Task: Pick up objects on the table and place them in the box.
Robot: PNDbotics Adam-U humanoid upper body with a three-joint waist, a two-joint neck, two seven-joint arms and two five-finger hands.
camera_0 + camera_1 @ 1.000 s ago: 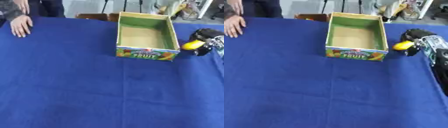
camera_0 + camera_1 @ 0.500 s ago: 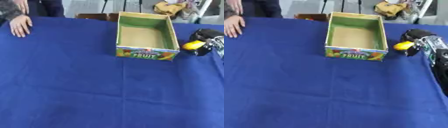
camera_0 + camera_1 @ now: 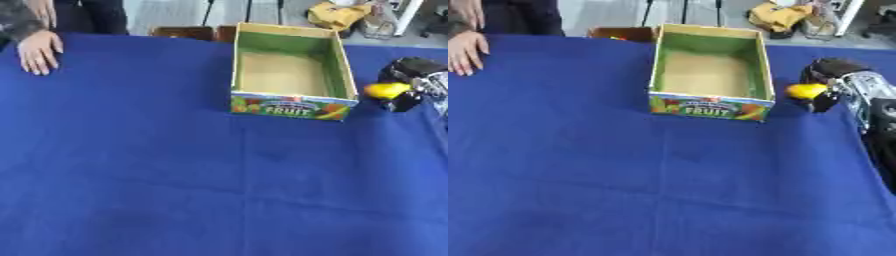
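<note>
An open cardboard box [image 3: 709, 106] with a green inside and a "FRUIT" label on its front stands on the blue tablecloth, past the middle. Its brown floor looks bare. Just to the right of the box my right hand [image 3: 830, 80] is shut on a small yellow object [image 3: 805, 91], which sticks out toward the box's right wall close to the table top. My left hand shows in neither view.
The blue tablecloth [image 3: 175, 175] covers the whole table. A person's hand [image 3: 38, 50] rests on the cloth at the far left edge. Beyond the table's far edge are a brown crate [image 3: 619, 33] and a yellow bag [image 3: 780, 15].
My right hand and the yellow object have stayed beside the box's right wall, with at most a slight shift. The box has not moved.
</note>
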